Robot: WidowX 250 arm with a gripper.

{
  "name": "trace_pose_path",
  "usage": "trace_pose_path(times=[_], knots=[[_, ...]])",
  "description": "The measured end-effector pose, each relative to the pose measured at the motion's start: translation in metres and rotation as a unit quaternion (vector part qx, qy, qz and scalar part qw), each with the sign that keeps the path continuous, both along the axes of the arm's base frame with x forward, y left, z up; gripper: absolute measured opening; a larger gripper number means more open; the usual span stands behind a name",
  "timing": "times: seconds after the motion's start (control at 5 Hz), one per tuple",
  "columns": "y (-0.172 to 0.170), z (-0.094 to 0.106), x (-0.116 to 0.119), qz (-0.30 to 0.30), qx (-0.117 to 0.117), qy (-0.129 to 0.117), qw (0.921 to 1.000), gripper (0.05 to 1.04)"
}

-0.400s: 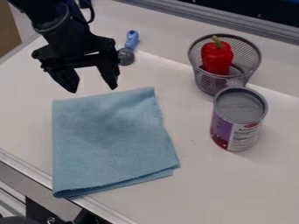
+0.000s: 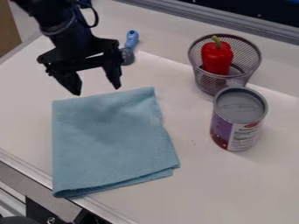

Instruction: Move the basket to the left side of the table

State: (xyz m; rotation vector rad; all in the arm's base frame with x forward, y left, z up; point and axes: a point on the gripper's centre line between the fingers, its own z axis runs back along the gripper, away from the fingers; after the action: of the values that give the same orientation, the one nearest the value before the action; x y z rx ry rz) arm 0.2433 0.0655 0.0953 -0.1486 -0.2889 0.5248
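Hanging just above the far left corner of the blue cloth [image 2: 111, 144], your gripper [image 2: 98, 90] has its fingers spread, with nothing between them. Your basket [image 2: 205, 83], a wire mesh one with a red pepper [image 2: 217, 59] inside, stands upright at the upper right, behind the can [image 2: 238, 127].

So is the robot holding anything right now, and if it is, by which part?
Nothing is held: the end effector hangs open above the table, with no object between its fingers.
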Motion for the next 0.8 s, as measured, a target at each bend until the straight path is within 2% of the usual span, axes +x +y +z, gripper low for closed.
trace_pose_path(times=[0.2,0.4,0.6,0.8], knots=[[-0.007,0.002,0.021,0.022,-0.006,-0.004,0.9997,1.0],[-0.019,0.01,0.047,0.034,-0.016,-0.021,0.9991,1.0],[-0.038,0.016,0.068,0.057,-0.031,-0.034,0.9973,1.0],[-0.059,0.014,0.084,0.091,-0.034,-0.041,0.9944,1.0]])
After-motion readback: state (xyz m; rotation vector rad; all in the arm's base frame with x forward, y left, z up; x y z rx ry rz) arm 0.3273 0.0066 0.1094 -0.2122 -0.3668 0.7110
